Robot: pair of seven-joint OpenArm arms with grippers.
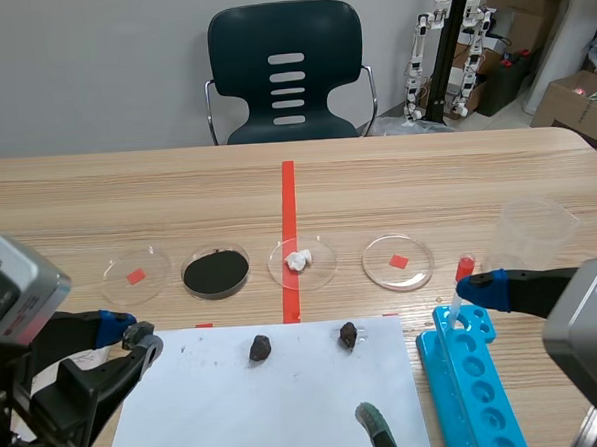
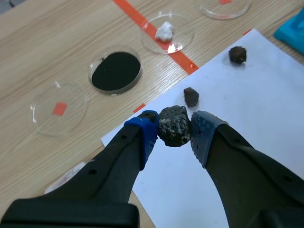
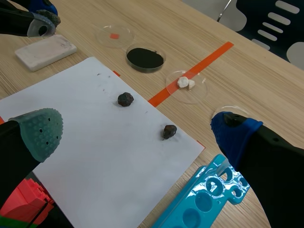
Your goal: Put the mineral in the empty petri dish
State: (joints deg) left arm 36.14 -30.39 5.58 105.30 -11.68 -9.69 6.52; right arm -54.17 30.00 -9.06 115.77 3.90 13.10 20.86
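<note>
**A:** What do you get from the scene view?

**B:** I see the table with four dishes in a row across the middle of the frame. From the left there is the empty dish over a red mark, the powder dish, the white-lump dish on the tape line, and the right dish, which also shows only a red mark. Below them lies the paper with the left rock and the right rock. My left gripper is at the lower left, at the paper's corner, with something grey at its tip. My right gripper is spread wide at the lower right, with one finger above the rack. A beaker stands at the right.

**A:** And the left wrist view?

**B:** Here it is clear. My left fingers are clamped on the mineral, a dark rough lump, with one blue pad on each side. It is held over the paper's edge. The left rock lies just ahead of it and the right rock is farther on. The empty dish is beside the powder dish, well apart from the mineral.

**A:** And the right wrist view?

**B:** My right fingers stand far apart, with the green pad on one side and the blue pad on the other. The paper with both rocks is ahead of them, and the rack is under the blue finger. Beyond the paper a white block lies on the table, with the left gripper just past it.
</note>
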